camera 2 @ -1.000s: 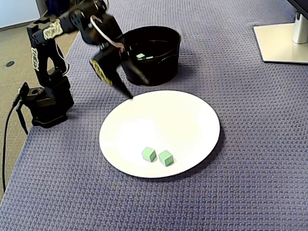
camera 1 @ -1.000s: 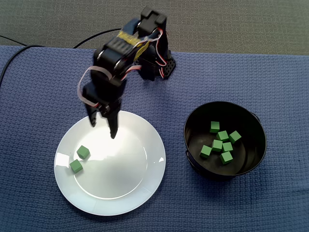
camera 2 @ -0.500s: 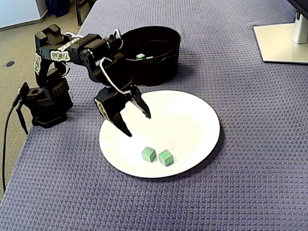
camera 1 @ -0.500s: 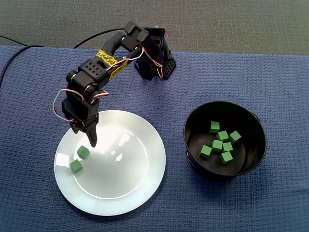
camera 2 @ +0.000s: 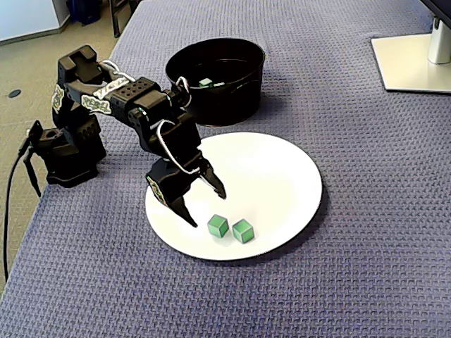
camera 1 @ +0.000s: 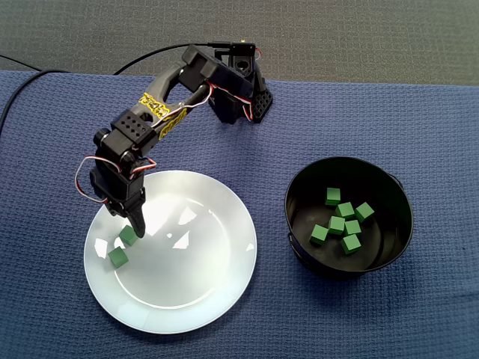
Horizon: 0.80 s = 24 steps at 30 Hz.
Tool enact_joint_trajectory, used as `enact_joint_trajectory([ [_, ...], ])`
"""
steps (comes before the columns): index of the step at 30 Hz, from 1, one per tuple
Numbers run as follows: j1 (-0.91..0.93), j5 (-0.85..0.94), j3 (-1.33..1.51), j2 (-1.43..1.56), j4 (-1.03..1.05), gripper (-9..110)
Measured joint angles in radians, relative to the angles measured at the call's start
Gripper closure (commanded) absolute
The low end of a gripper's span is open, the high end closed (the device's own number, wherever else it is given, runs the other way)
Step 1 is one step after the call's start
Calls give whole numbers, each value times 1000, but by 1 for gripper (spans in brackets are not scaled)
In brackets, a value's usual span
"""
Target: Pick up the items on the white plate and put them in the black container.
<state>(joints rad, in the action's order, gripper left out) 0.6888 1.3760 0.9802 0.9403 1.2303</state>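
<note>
Two green cubes lie on the white plate (camera 1: 194,277) (camera 2: 275,169): one cube (camera 1: 128,236) (camera 2: 218,225) and a second cube (camera 1: 117,257) (camera 2: 243,230) beside it. My gripper (camera 1: 130,224) (camera 2: 206,208) is open and low over the plate, its fingertips just short of the first cube, which one finger partly covers in the view from above. Nothing is between the fingers. The black container (camera 1: 389,217) (camera 2: 218,105) stands beside the plate and holds several green cubes (camera 1: 343,223).
The arm's base (camera 1: 251,97) (camera 2: 67,155) sits at the edge of the blue woven mat, with a cable (camera 1: 19,93) trailing off. A pale monitor stand foot (camera 2: 412,63) lies at the far right corner.
The gripper has swung across the plate and dropped toward the two cubes, staying open. The cubes and container have not moved.
</note>
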Motion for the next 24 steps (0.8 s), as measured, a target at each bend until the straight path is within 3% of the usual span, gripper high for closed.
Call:
enact_joint_trajectory([
  [14, -54, -44, -5, -92, -80, 76],
  [24, -67, -49, -5, -132, -87, 100],
])
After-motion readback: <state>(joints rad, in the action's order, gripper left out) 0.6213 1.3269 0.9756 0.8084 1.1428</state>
